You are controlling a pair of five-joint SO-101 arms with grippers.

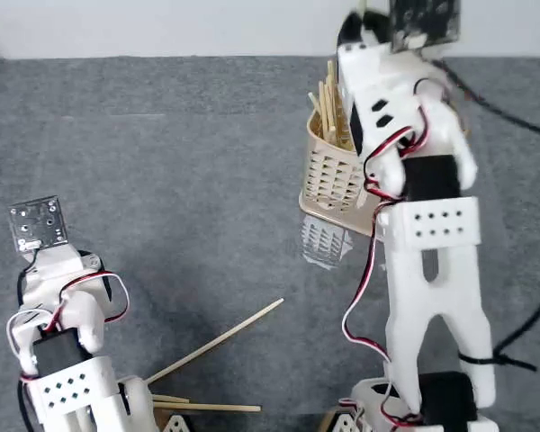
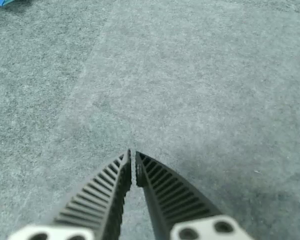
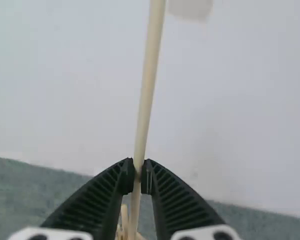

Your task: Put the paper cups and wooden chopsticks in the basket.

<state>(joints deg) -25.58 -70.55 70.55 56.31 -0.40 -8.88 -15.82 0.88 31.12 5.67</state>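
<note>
The right end effector (image 3: pixel 137 172) is clamped on a single wooden chopstick (image 3: pixel 148 90), whose long axis runs upright across the fingers, its free length sticking up above the fingertips against the pale wall behind. In the high view the right arm (image 1: pixel 423 225) stretches over the basket (image 1: pixel 328 180), a pale lattice-walled container standing on the far side of the grey desk (image 1: pixel 180 180). Inside it a bundle of chopsticks (image 1: pixel 329 108) stands on end, the tips poking above the rim and leaning slightly. Near the front edge, more sticks lie flat on the desk: a long loose chopstick (image 1: pixel 220 340) points diagonally, one end toward the basket and the other toward the base of the left arm (image 1: pixel 58 310), and a second one (image 1: pixel 211 408) lies roughly crosswise just beside that base (a shorter bit shows next to it). The left end effector (image 2: pixel 132 160) hovers over bare desk with its fingers together and nothing between them.
</note>
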